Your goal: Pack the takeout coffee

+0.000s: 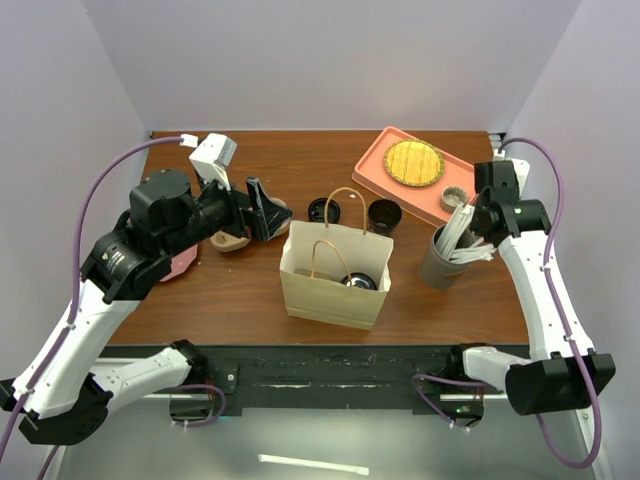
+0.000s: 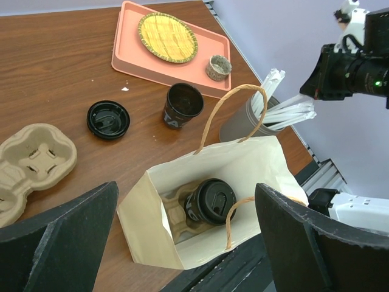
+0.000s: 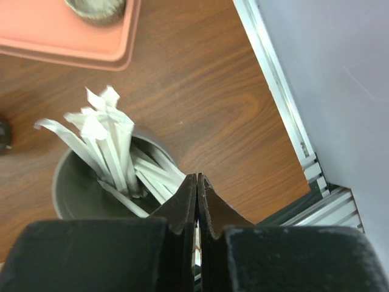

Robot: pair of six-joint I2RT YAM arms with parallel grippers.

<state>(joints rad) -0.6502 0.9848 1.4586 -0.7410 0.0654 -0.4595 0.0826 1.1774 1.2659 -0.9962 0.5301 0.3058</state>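
A lidded black coffee cup (image 2: 212, 200) stands in a pulp carrier at the bottom of the open paper bag (image 2: 264, 159); it also shows in the top view (image 1: 358, 281) inside the bag (image 1: 335, 298). A second black cup (image 1: 385, 215), (image 2: 181, 104) stands open behind the bag, its loose lid (image 1: 323, 209), (image 2: 108, 118) beside it. My left gripper (image 1: 262, 212), (image 2: 185, 190) is open and empty, above and left of the bag. My right gripper (image 1: 468, 222), (image 3: 196, 178) is shut just over the rim of the grey cup of white utensils (image 1: 443, 258), (image 3: 109, 146); nothing shows between its tips.
A tan pulp carrier (image 1: 232, 240), (image 2: 30, 161) lies left of the bag. A salmon tray (image 1: 378, 160), (image 2: 127, 55) at the back right holds a woven coaster (image 1: 414, 162) and a small cup (image 1: 455, 196). The table's right edge (image 3: 285, 121) is close to the grey cup.
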